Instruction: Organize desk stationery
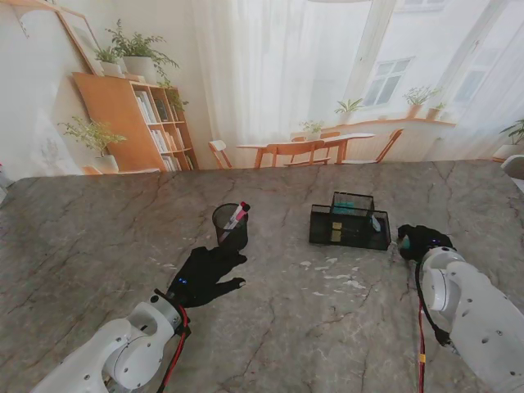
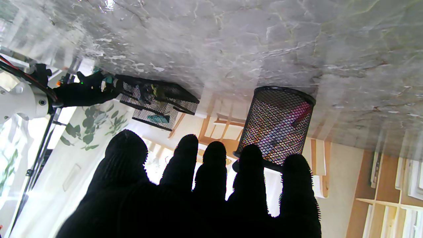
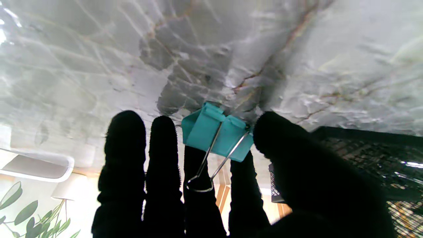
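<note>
While closing right hand [image 3: 211,185] thumb and fingers around the teal binder clip beside the mesh organizer [image 1: 350,222], left hand [image 1: 205,274] fingers spread empty near the pen cup [image 1: 232,225], clip not yet stowed.

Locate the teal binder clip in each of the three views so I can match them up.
Stand view: teal binder clip at the right robot hand, right of the mesh organizer.
Left wrist view: a teal speck at the far hand, beside the organizer.
Right wrist view: centre, between fingers.
Shared landmark: the mesh organizer.
</note>
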`<action>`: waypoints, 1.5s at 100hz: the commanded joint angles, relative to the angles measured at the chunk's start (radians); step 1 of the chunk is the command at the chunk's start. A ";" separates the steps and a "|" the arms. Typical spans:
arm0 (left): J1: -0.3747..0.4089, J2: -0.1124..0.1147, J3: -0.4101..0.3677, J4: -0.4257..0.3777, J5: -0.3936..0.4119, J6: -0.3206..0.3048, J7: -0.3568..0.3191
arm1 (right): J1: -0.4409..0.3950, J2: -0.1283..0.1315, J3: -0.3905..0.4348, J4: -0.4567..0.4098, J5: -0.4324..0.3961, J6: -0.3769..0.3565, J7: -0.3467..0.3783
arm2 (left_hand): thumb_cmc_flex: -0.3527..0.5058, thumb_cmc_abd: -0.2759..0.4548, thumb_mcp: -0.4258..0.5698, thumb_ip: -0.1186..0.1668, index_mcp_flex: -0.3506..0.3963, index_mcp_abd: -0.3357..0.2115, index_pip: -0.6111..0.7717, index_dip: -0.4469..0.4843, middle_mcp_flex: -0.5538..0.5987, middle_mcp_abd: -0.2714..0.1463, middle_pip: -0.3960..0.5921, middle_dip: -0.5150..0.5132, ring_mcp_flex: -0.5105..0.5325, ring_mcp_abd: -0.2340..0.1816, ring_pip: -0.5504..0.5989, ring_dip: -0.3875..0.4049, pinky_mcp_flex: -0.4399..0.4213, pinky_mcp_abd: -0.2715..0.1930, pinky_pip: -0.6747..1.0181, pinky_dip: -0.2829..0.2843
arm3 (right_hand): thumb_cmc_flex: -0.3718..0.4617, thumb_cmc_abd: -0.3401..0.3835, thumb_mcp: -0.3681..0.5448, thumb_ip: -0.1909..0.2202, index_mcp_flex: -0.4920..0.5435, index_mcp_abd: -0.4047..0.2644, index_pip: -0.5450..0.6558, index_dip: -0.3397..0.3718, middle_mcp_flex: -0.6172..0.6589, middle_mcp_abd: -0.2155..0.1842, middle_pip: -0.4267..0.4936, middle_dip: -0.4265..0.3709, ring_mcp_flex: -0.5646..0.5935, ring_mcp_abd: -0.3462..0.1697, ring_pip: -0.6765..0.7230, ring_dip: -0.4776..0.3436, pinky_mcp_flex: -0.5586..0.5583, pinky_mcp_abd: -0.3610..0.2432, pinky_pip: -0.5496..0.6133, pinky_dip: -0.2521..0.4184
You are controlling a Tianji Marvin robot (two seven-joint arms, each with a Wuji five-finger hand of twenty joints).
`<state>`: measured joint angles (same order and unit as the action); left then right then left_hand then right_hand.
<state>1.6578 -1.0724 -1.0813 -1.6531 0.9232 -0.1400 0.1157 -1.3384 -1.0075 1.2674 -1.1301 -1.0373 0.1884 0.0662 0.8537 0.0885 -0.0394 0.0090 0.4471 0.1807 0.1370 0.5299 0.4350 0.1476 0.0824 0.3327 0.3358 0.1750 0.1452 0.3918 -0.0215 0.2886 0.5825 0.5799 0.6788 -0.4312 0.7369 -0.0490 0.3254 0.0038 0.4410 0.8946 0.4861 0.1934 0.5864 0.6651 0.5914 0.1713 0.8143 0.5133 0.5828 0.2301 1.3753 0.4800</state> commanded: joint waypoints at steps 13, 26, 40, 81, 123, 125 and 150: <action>0.000 -0.002 0.007 0.007 -0.006 -0.002 0.007 | -0.060 -0.006 -0.019 0.033 0.014 0.016 0.039 | 0.020 0.050 -0.012 -0.071 0.014 0.005 0.011 0.013 0.003 0.006 0.003 0.027 0.010 -0.006 0.012 0.002 -0.011 -0.017 -0.003 0.006 | 0.065 -0.111 0.071 0.012 0.096 0.061 0.067 -0.002 0.103 0.021 0.040 -0.024 0.227 -0.007 0.008 -0.041 0.130 -0.042 -0.006 -0.088; 0.001 -0.003 0.008 0.008 -0.006 -0.003 0.012 | -0.073 -0.009 -0.029 0.033 0.023 0.044 0.030 | 0.021 0.050 -0.011 -0.071 0.015 0.005 0.011 0.013 0.003 0.004 0.003 0.027 0.009 -0.005 0.012 0.002 -0.010 -0.017 -0.002 0.006 | 0.152 -0.153 0.135 -0.020 0.217 0.142 0.098 -0.039 0.238 0.035 0.073 -0.035 0.359 -0.022 -0.027 -0.081 0.275 -0.086 -0.015 -0.200; 0.001 -0.004 0.009 0.009 -0.008 -0.005 0.017 | -0.093 -0.015 -0.025 0.022 0.036 0.071 0.017 | 0.020 0.049 -0.012 -0.071 0.015 0.004 0.011 0.014 0.002 0.004 0.003 0.027 0.010 -0.007 0.012 0.002 -0.009 -0.016 -0.001 0.006 | 0.274 -0.207 0.186 -0.087 0.272 0.221 0.254 -0.198 0.388 0.067 0.018 -0.038 0.469 -0.020 -0.065 -0.145 0.395 -0.136 0.009 -0.327; 0.007 -0.005 0.007 0.008 -0.009 -0.011 0.029 | -0.145 -0.066 0.017 -0.062 0.209 0.244 -0.055 | 0.022 0.050 -0.011 -0.071 0.015 0.004 0.011 0.014 0.003 0.004 0.003 0.027 0.010 -0.007 0.012 0.002 -0.008 -0.015 0.002 0.006 | 0.409 -0.192 0.227 -0.172 0.364 0.206 0.386 -0.294 0.526 0.065 -0.007 -0.039 0.544 -0.002 -0.087 -0.128 0.463 -0.132 0.016 -0.389; 0.014 -0.007 0.002 0.007 -0.007 -0.020 0.046 | -0.184 -0.137 0.093 -0.185 0.405 0.446 -0.191 | 0.021 0.050 -0.012 -0.071 0.015 0.004 0.011 0.014 0.002 0.004 0.003 0.027 0.011 -0.008 0.012 0.002 -0.007 -0.018 0.002 0.005 | 0.426 -0.211 0.239 -0.189 0.410 0.175 0.421 -0.300 0.550 0.054 0.001 -0.025 0.550 0.015 -0.069 -0.107 0.467 -0.105 0.033 -0.391; 0.013 -0.007 0.002 0.008 -0.007 -0.021 0.048 | -0.185 -0.140 0.096 -0.188 0.412 0.454 -0.196 | 0.021 0.051 -0.012 -0.071 0.015 0.004 0.011 0.014 0.003 0.005 0.003 0.027 0.010 -0.009 0.012 0.002 -0.008 -0.018 0.002 0.005 | 0.427 -0.211 0.240 -0.189 0.410 0.174 0.420 -0.301 0.550 0.054 0.001 -0.024 0.550 0.015 -0.069 -0.107 0.467 -0.104 0.034 -0.391; 0.021 -0.008 -0.004 0.007 -0.003 -0.028 0.062 | -0.190 -0.172 0.123 -0.208 0.483 0.512 -0.263 | 0.019 0.050 -0.013 -0.071 0.015 0.004 0.011 0.014 0.003 0.003 0.003 0.027 0.010 -0.008 0.012 0.002 -0.006 -0.019 0.002 0.004 | 0.436 -0.215 0.250 -0.197 0.432 0.149 0.434 -0.290 0.554 0.040 0.013 -0.006 0.548 0.017 -0.052 -0.092 0.467 -0.092 0.040 -0.393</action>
<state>1.6712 -1.0768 -1.0864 -1.6460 0.9201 -0.1645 0.1746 -1.5032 -1.1529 1.3905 -1.3620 -0.5838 0.6783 -0.2058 0.8537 0.0885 -0.0395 0.0090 0.4471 0.1807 0.1370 0.5299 0.4350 0.1477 0.0825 0.3412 0.3358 0.1750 0.1452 0.3918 -0.0213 0.2886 0.5825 0.5799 1.0020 -0.6550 0.9210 -0.2713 0.6886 0.1739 0.7822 0.5929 1.0045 0.2844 0.5570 0.6434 1.0310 0.2087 0.7624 0.4211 1.0512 0.1582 1.3733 0.1118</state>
